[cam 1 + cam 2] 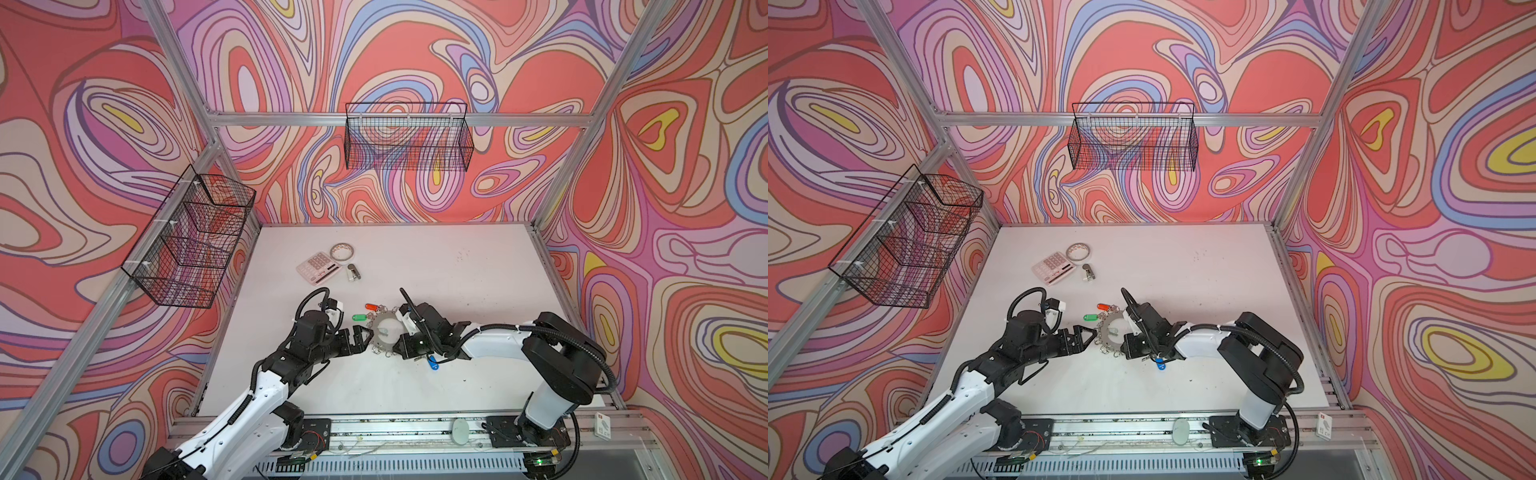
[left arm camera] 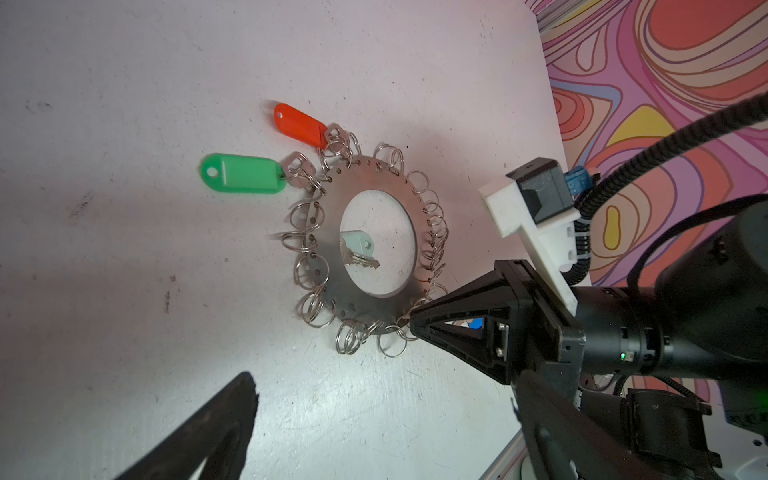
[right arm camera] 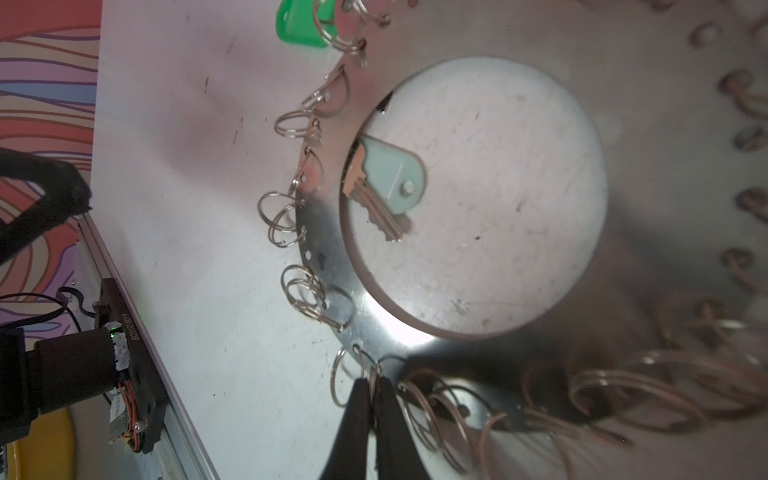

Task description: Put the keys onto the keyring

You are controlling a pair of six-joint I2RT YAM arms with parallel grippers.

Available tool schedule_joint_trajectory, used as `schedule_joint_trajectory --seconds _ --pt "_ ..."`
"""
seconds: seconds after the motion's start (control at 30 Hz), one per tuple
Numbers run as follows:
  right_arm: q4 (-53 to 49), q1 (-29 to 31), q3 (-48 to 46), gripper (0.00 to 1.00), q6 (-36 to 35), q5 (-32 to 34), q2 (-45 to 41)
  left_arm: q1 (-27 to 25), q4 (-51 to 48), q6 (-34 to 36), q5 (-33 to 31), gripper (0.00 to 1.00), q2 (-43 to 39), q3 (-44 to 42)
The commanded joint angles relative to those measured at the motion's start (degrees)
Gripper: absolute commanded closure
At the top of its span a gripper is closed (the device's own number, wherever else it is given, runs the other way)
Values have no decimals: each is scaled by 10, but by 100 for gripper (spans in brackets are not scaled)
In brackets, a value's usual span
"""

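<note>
keyring (image 2: pixel 328 270) flat; red key (image 2: pixel 300 124), green key (image 2: pixel 245 173) on rim loops; mint key (image 2: pixel 357 245) in hole.

Both arms are built alike: white shells on the long links, black housings at the joints. The left arm (image 1: pixel 266 386) and the right arm (image 1: pixel 494 347) each trail a black ribbed cable conduit (image 2: pixel 673 139). A white bracket (image 2: pixel 511 208) carries a black camera block with a blue plug. The right gripper (image 2: pixel 411 323) has black triangular fingers with cut-out webs, and a green light (image 2: pixel 622 356) glows behind it.
</note>
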Motion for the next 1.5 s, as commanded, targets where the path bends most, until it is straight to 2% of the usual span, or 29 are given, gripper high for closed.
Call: schedule_joint_trajectory --seconds 0.0,0.13,0.27,0.67,1.1,1.33,1.47 --pt "-11 3 11 92 6 17 6 2 4 6 2 0 3 4" --pt "-16 3 11 82 6 20 2 2 6 5 5 0 5 5" --pt "8 3 4 77 19 -5 -9 2 6 4 5 0 7 5" --pt "-2 4 -2 85 30 14 -8 2 -1 2 8 0 -3 6" --pt "-18 7 2 89 23 28 -6 2 -14 1 1 0 -19 10" --pt "-17 8 1 100 17 23 -6 2 -37 18 -8 0 -24 27" --pt "-19 9 5 100 -2 32 -10 2 -45 33 -16 0 -30 42"
